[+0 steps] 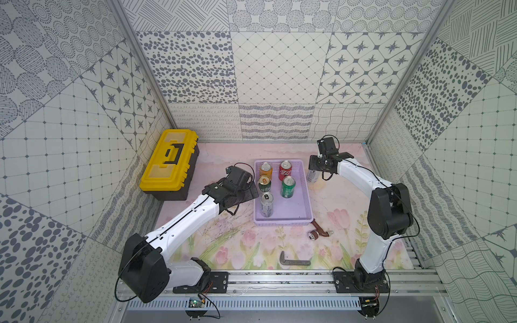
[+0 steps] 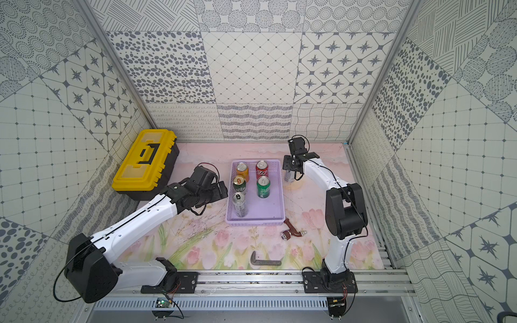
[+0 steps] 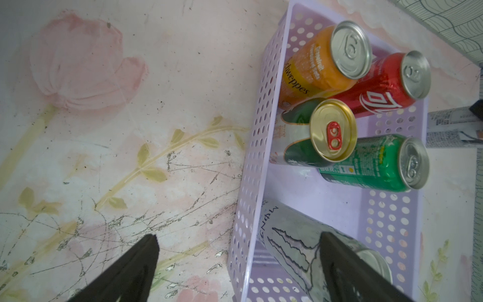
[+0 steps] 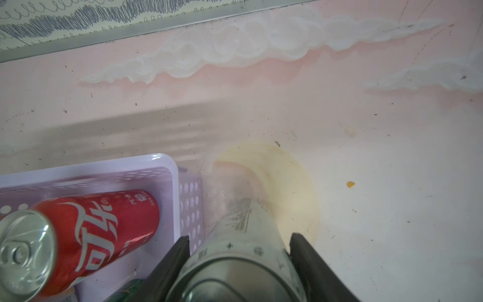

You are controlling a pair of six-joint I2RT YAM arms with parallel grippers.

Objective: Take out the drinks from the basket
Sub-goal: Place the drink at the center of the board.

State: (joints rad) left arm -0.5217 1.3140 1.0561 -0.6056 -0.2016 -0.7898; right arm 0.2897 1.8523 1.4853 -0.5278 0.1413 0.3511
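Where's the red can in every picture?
Top view: red can in the basket's far corner, beside the orange can.
Top view: same far corner, beside the orange can.
Left wrist view: in the basket, beside the orange can.
Right wrist view: in the basket's corner, near the silver can outside it.
Shared landmark: the lavender basket.
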